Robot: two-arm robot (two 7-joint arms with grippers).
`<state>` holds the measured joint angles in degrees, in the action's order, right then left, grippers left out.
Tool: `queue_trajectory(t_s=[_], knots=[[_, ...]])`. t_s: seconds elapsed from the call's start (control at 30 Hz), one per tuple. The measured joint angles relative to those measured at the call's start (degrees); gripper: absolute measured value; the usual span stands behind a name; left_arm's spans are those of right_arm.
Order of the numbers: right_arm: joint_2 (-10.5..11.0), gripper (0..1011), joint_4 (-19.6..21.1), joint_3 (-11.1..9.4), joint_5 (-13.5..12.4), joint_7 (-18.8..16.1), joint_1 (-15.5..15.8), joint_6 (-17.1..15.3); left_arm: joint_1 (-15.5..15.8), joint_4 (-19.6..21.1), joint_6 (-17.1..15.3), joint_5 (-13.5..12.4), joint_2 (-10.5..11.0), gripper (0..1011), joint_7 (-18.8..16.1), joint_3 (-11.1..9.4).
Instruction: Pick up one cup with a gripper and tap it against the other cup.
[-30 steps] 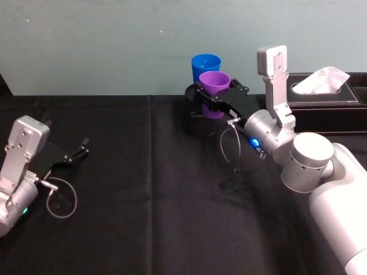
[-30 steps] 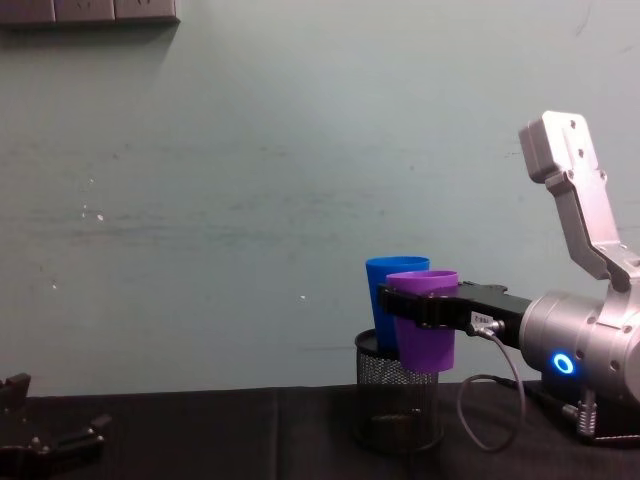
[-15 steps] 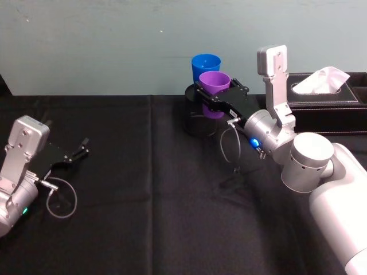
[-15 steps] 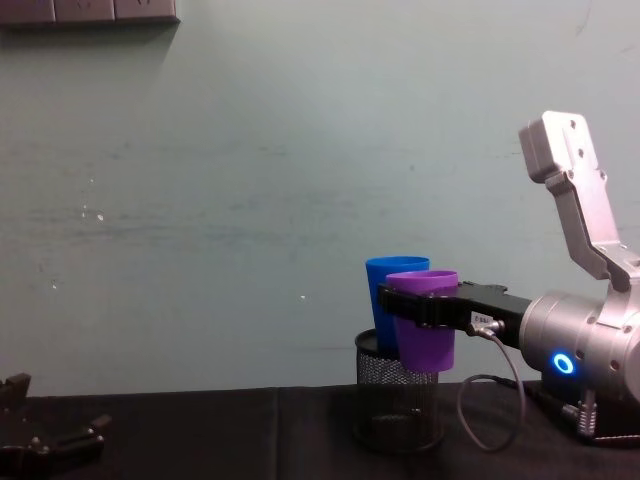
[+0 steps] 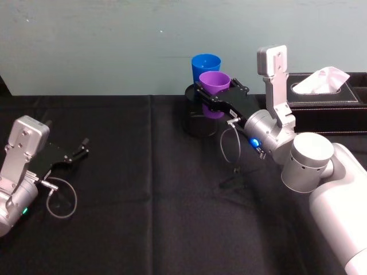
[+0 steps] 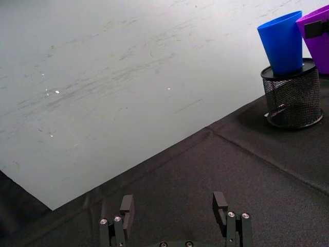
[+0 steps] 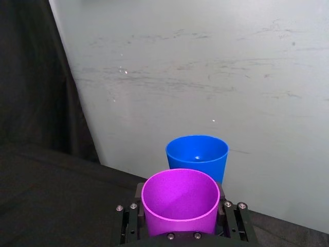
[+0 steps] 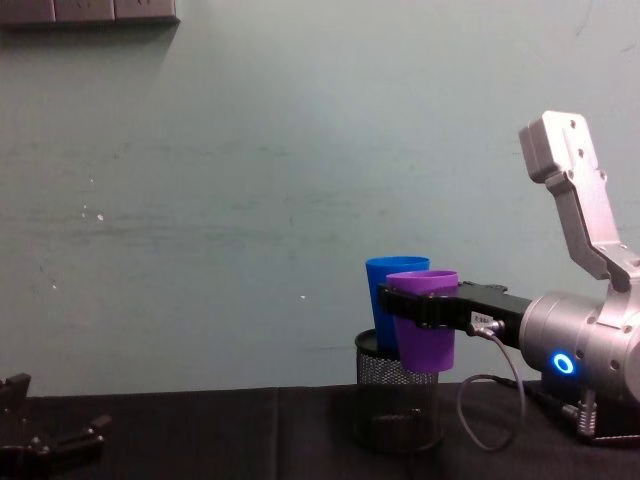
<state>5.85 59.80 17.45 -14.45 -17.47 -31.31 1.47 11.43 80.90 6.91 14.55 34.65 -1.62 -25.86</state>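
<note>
The right tool (image 5: 217, 91) is clenched around the purple plastic tapered cup (image 7: 180, 198). One flat finger sits on each side just below the rolled rim, and the cup hangs upright, clear of the black-clothed table (image 5: 143, 189). Directly beyond the tool's fingertips stands the bright blue plastic tapered cup (image 7: 197, 154), seated on top of a black mesh holder (image 6: 290, 98). Whether the two cup walls already touch I cannot tell; at most they are just apart.

The tap probably calls for only a short, soft push straight ahead along the tool's own line. The purple cup should stay level so that wall meets wall near the rims. Its base hangs close beside the holder's edge, so dropping it risks catching the mesh. The blue cup looks loosely seated, and a hard knock could tip it or shift the holder.

The left tool (image 5: 77, 153) lies released, fingers apart, well off to the side.
</note>
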Motion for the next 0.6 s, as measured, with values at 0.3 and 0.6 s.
queue_trajectory(t_s=[0.3, 0.6], knots=[[0.0, 750, 0.0, 0.0, 0.0, 0.0, 0.0, 0.0, 0.0, 0.0, 0.0, 0.0, 0.0, 1000, 0.0, 0.0], [0.0, 750, 0.0, 0.0, 0.0, 0.0, 0.0, 0.0, 0.0, 0.0, 0.0, 0.0, 0.0, 1000, 0.0, 0.0]])
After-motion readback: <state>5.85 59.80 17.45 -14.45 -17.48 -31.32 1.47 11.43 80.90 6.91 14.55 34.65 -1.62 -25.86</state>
